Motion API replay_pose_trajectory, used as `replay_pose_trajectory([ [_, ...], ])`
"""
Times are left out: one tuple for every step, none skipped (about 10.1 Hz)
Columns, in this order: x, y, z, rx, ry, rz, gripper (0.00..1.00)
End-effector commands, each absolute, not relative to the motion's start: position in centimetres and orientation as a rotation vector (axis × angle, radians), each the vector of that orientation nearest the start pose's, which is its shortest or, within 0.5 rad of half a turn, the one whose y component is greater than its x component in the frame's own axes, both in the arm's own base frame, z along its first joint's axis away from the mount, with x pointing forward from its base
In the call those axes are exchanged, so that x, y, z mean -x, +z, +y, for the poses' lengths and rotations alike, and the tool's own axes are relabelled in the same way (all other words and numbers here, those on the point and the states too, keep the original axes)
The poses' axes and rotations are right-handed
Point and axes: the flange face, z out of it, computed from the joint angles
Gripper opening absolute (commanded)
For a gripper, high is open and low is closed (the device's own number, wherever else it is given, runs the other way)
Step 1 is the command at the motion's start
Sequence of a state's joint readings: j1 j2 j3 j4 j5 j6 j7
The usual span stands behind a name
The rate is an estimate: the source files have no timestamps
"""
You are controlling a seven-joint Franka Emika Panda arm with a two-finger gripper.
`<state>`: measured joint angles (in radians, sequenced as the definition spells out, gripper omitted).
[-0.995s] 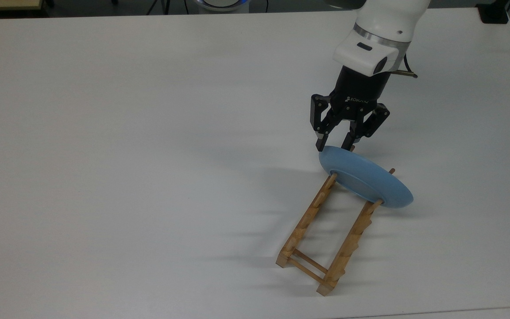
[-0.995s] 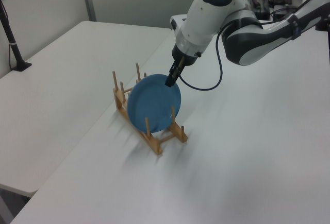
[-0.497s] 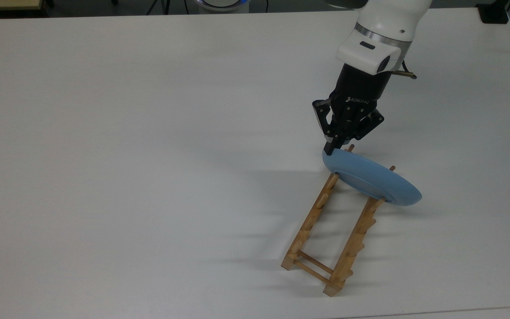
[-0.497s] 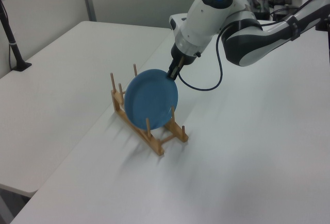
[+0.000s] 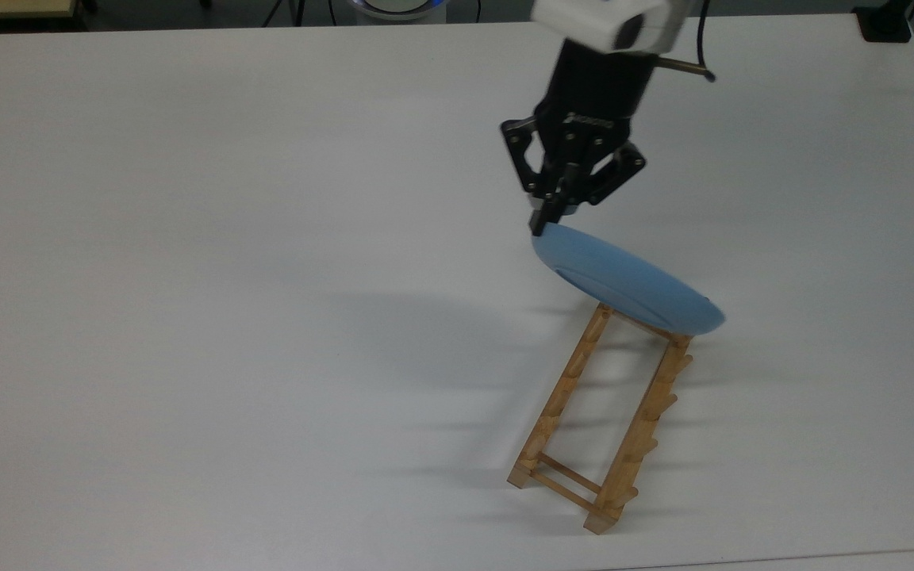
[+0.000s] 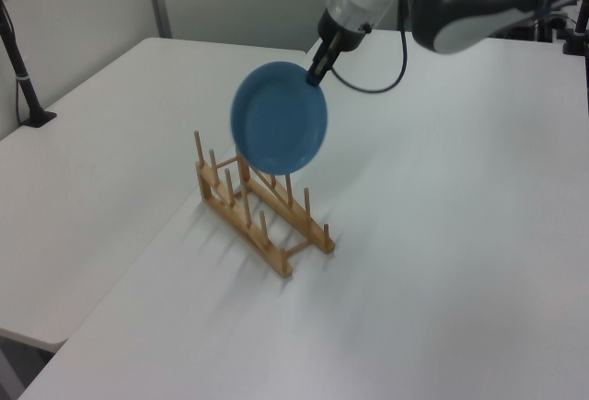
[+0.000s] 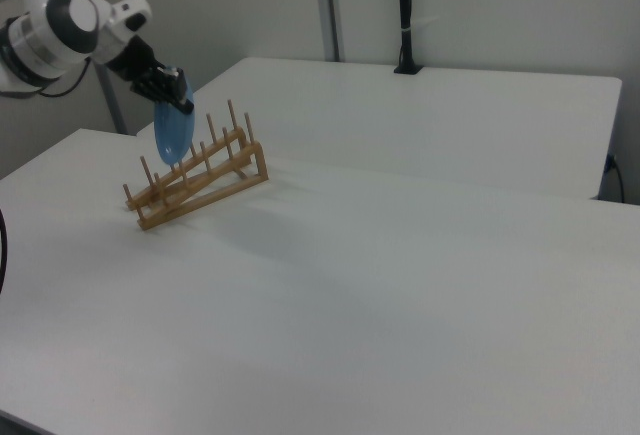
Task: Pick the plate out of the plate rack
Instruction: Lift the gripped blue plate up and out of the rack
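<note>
Compared with a second before, the plate (image 5: 627, 281) had left the plate rack (image 5: 604, 416): earlier its lower rim sat between the pegs at the far end of the rack, and now it hung free in the air above that end, touching no peg in the left view. The claw (image 5: 550, 216) had risen and moved toward the far edge of the desk (image 5: 187, 238), and it was closed on the upper rim of the plate. The rack had shifted a little on the desk and turned slightly.

The rack stood alone near the front edge of the desk, toward the top view's right. A dark cable (image 6: 386, 60) hung in a loop from the arm behind the plate. A black post (image 7: 404, 15) stood at the far edge of a second desk in the right view. Nothing stood between the plate and the rack.

The plate hung nearly upright, on its edge, with its flat face turned along the rack's long axis. The rails of the rack ran from the front edge toward the far edge, a bit slanted in the top view.
</note>
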<state>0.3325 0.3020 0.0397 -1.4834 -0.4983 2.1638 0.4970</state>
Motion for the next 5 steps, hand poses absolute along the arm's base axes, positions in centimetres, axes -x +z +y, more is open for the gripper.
replay_pose_trajectory([
  [-64.7, 53.3, 14.9, 3.238, -0.391, -0.250, 0.00],
  [-64.4, 52.3, 10.7, 3.204, -0.175, -0.358, 0.00],
  [-63.6, 50.4, 7.3, 3.166, 0.069, -0.507, 0.00],
  [-63.1, 47.7, 4.2, 3.121, 0.255, -0.615, 0.00],
  [-62.8, 44.4, 1.9, 3.063, 0.418, -0.716, 0.00],
])
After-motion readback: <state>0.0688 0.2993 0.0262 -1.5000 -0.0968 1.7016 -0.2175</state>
